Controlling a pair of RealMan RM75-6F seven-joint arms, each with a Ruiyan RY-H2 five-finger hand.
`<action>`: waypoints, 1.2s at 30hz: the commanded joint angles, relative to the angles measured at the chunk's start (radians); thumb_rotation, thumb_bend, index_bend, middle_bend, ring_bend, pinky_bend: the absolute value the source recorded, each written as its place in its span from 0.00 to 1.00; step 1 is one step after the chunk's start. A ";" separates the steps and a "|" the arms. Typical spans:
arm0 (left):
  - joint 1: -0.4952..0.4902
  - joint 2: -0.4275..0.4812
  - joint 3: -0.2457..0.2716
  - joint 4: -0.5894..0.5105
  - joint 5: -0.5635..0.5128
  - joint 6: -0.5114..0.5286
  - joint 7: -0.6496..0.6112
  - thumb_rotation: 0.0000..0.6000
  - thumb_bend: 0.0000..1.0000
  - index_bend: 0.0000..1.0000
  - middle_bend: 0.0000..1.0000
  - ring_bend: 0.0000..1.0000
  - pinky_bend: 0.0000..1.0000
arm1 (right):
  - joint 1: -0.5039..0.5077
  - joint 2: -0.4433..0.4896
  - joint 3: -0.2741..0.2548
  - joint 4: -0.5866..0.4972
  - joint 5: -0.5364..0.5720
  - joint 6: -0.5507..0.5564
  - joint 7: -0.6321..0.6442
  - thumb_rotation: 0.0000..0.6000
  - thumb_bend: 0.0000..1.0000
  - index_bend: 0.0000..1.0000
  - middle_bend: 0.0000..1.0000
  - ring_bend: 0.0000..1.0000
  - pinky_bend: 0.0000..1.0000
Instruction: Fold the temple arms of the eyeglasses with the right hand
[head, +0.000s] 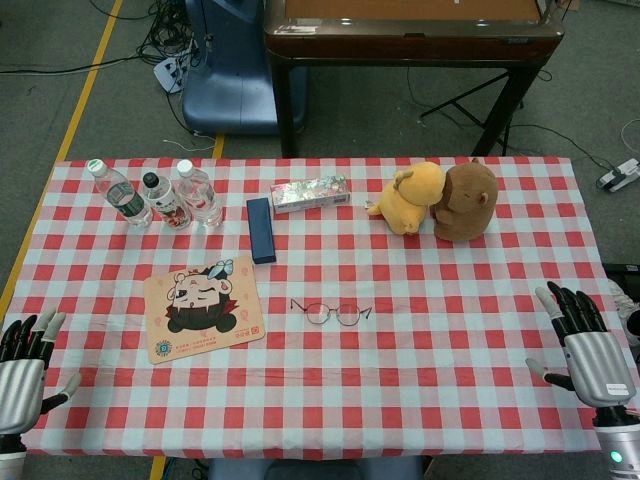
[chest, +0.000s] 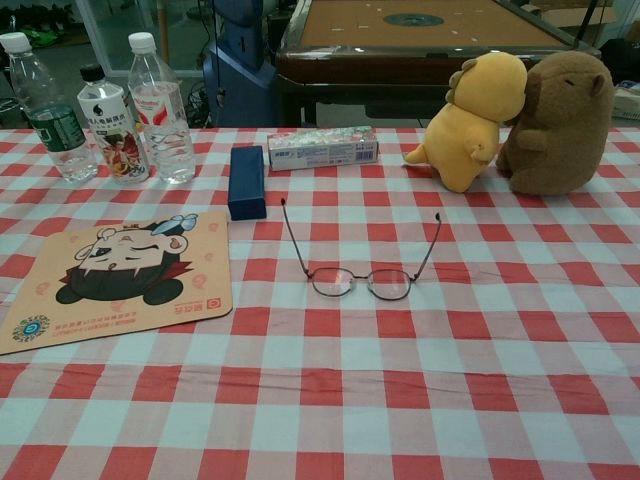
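Observation:
Thin-rimmed eyeglasses (head: 333, 313) lie in the middle of the checked table, lenses toward me. In the chest view the eyeglasses (chest: 361, 283) have both temple arms spread open, pointing away toward the far side. My right hand (head: 586, 348) is raised at the table's right edge, fingers apart, holding nothing, well to the right of the glasses. My left hand (head: 24, 362) is raised at the left edge, also with fingers apart and nothing in it. Neither hand shows in the chest view.
A cartoon mouse pad (head: 203, 306) lies left of the glasses. A dark blue case (head: 261, 229) and a patterned box (head: 311, 194) lie behind them. Three water bottles (head: 165, 193) stand far left; two plush toys (head: 440, 199) sit far right.

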 joint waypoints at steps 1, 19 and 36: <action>-0.001 0.000 0.000 -0.001 0.000 -0.001 0.002 1.00 0.25 0.00 0.00 0.00 0.00 | 0.001 0.000 0.000 0.000 0.000 -0.001 0.000 1.00 0.09 0.00 0.03 0.00 0.00; -0.001 0.002 0.001 -0.007 0.000 -0.002 0.007 1.00 0.25 0.00 0.00 0.00 0.00 | 0.014 0.000 -0.004 -0.004 -0.008 -0.019 -0.007 1.00 0.09 0.00 0.05 0.00 0.00; 0.002 0.001 0.003 0.002 -0.005 -0.003 -0.001 1.00 0.25 0.00 0.00 0.00 0.00 | 0.103 -0.045 -0.010 -0.034 -0.026 -0.150 -0.037 1.00 0.09 0.00 0.21 0.12 0.18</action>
